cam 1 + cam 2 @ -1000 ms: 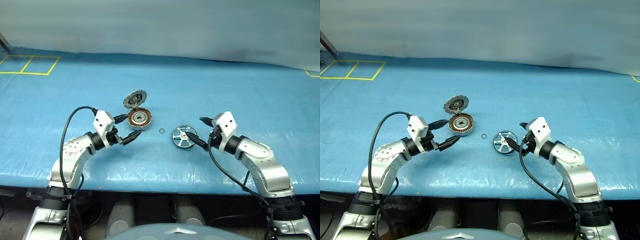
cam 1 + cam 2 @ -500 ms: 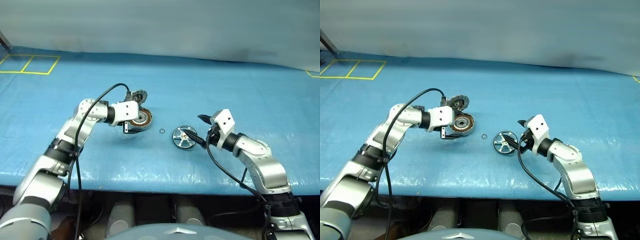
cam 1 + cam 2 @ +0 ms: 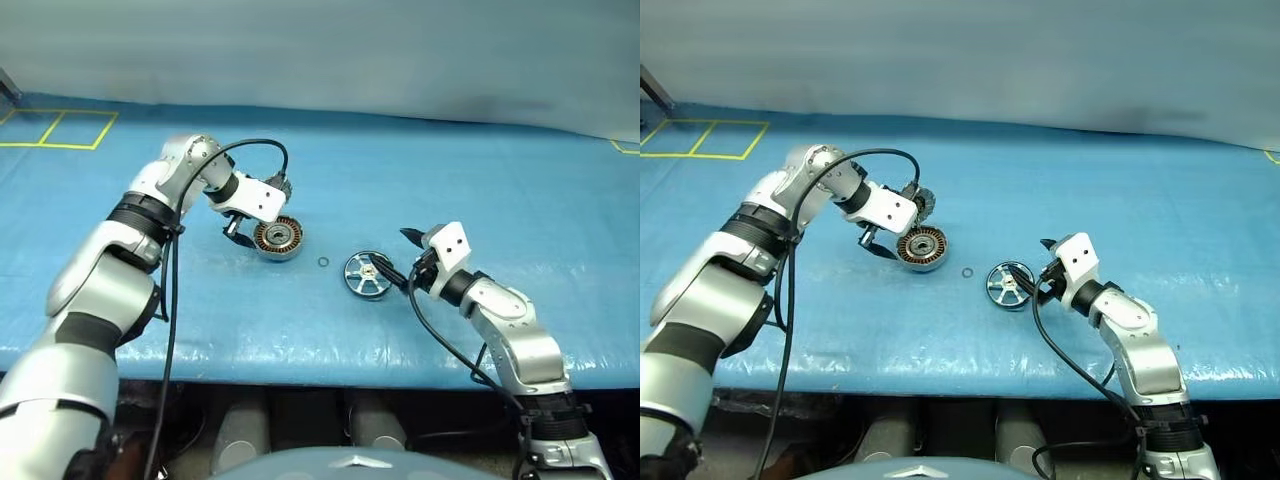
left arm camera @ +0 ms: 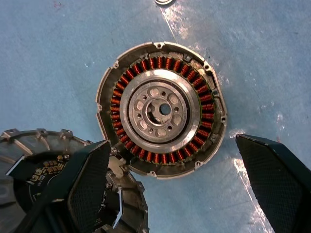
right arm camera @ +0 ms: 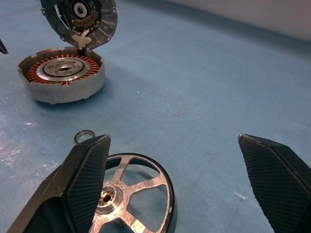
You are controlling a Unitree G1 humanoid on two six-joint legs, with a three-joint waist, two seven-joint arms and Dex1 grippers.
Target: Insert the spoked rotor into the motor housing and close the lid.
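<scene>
The left pincer (image 4: 177,187) has swung up and over from the near side of the motor housing (image 3: 278,238) and now points steeply down onto it, its two black fingers spread wide apart and holding nothing. In the left wrist view one finger lies over the open lid (image 4: 53,194) and the other stands off the housing's rim at about four o'clock. The lid is still tipped back on its hinge at the housing's eleven o'clock, so the copper windings lie bare and the seat is free to take the rotor. My reading is that this arm is setting itself to steady the housing or work the lid, not to fetch anything.

A tiny thin ring (image 3: 323,263) lies on the blue table (image 3: 480,190) between housing and rotor.

The spoked rotor (image 3: 367,274) lies flat at about four o'clock from the housing, well apart from it, not yet lifted. The right pincer (image 5: 177,189) has stayed put, low and nearly level, its fingers wide apart astride the rotor's right edge and gripping nothing. Insertion and closing both remain to do.

No brand, label or legible writing can be made out anywhere.
</scene>
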